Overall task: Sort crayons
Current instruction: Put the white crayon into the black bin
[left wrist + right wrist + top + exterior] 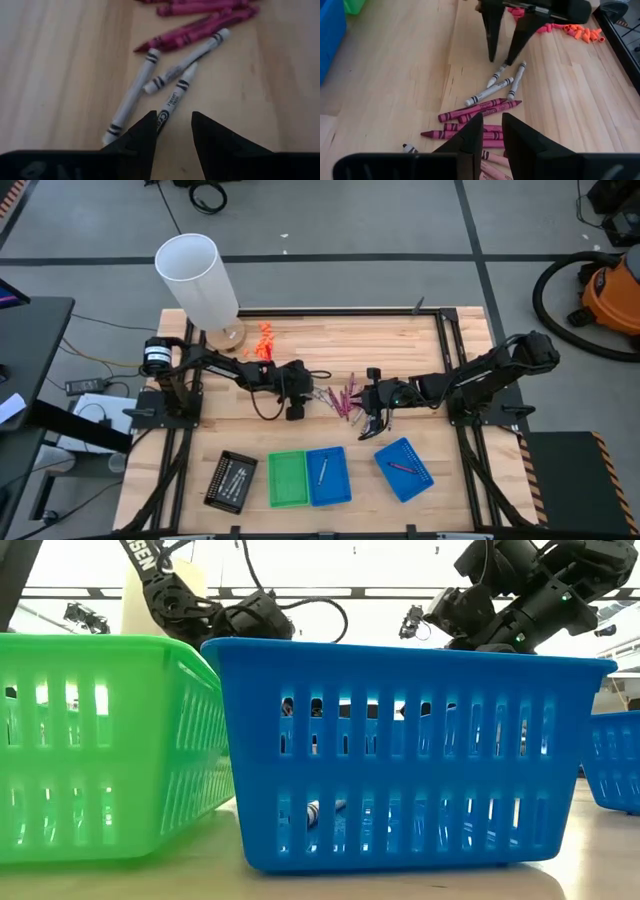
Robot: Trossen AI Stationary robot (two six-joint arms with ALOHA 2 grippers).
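**Both grippers poised over the crayon pile**

The crayons [485, 107] lay loose at mid-desk [330, 340], between the two arms: three silver-grey ones [172, 82] nearest the left gripper [172, 132], the magenta ones [470, 112] fanned out toward the right gripper [487, 132]. Such sticks looked light and stiff, paper-wrapped for some friction but likely to roll, and brittle if pinched hard (wax snaps). A hold across the middle of one stick seemed safest, chosen where neighbours lay apart.

The left gripper's jaws stood parted and empty, straddling the near end of one silver-grey crayon [175, 95], just above it. The right gripper's jaws were also slightly spread, holding nothing, hovering over the magenta heap. One crayon already lay in each of the blue trays [328, 476], at the desk's front.
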